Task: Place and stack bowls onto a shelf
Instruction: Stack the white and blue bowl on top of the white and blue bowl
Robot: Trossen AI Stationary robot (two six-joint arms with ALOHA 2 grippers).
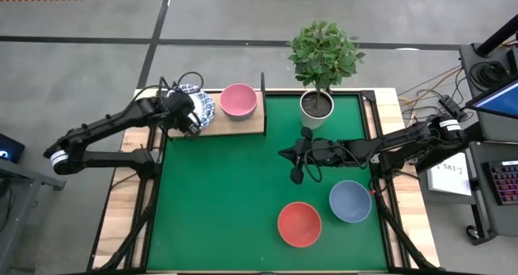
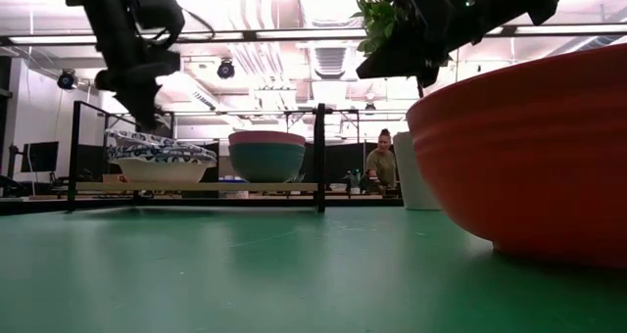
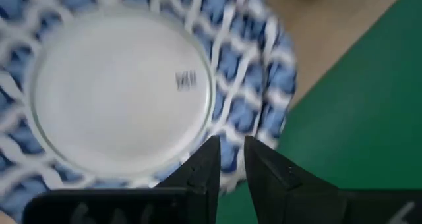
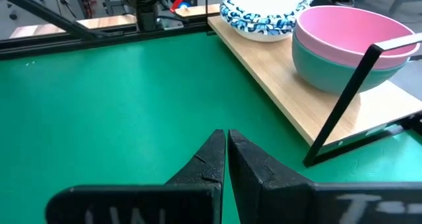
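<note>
The left end effector (image 1: pixel 192 123) hovers directly over a stack of white bowls with blue lattice rims (image 1: pixel 197 104) on the light wooden shelf with thin black uprights (image 1: pixel 243 126). Its fingers are nearly together; whether they pinch the rim cannot be told. The top bowl sits tilted, so it could slide off. Beside it, a pink bowl (image 1: pixel 239 99) nests in a teal bowl (image 2: pixel 266 161). The right end effector (image 1: pixel 296 156) waits closed and empty above the green mat (image 1: pixel 227 202); a red bowl (image 1: pixel 299 224) and a grey-blue bowl (image 1: pixel 350 200) lie near it.
</note>
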